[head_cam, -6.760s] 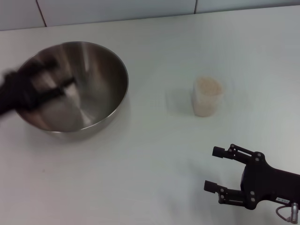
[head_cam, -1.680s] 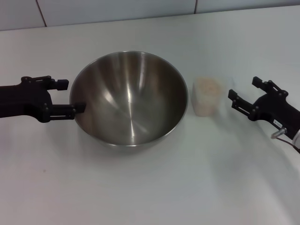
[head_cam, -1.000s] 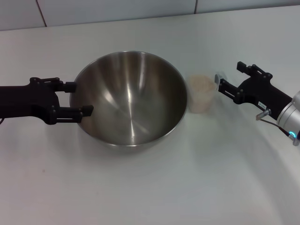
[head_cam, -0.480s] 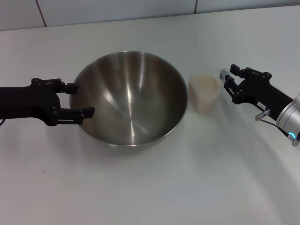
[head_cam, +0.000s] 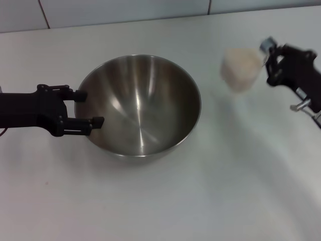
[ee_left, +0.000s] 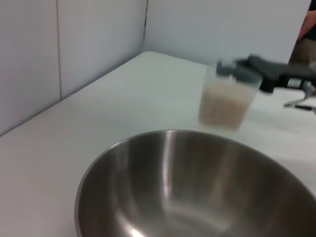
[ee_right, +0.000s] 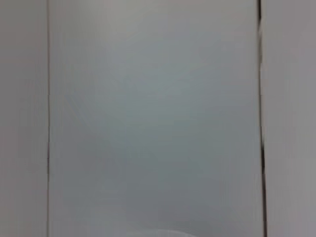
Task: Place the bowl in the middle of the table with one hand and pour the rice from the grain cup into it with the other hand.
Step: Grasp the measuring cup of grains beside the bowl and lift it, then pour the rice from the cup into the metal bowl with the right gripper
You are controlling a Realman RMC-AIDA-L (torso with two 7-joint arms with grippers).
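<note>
The bowl (head_cam: 139,104) sits on the white worktop (head_cam: 165,201), near its middle, upright. The left gripper (head_cam: 85,107) is at the bowl's left rim, jaws parted, both fingertips over the rim edge. The right gripper (head_cam: 268,57) holds the cup (head_cam: 242,68) raised off the worktop to the right of the bowl, jaws clenched on its side. The rice (ee_left: 224,102) fills the cup.

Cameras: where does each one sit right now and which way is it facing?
Head: looks down at the table, bowl mid-table; left gripper at its rim, right gripper holding the grain cup.
Left wrist: looks across the bowl at the cup; no own fingers.
Right wrist: only pale panels.
Head and left wrist share bowl, cup, right gripper.
</note>
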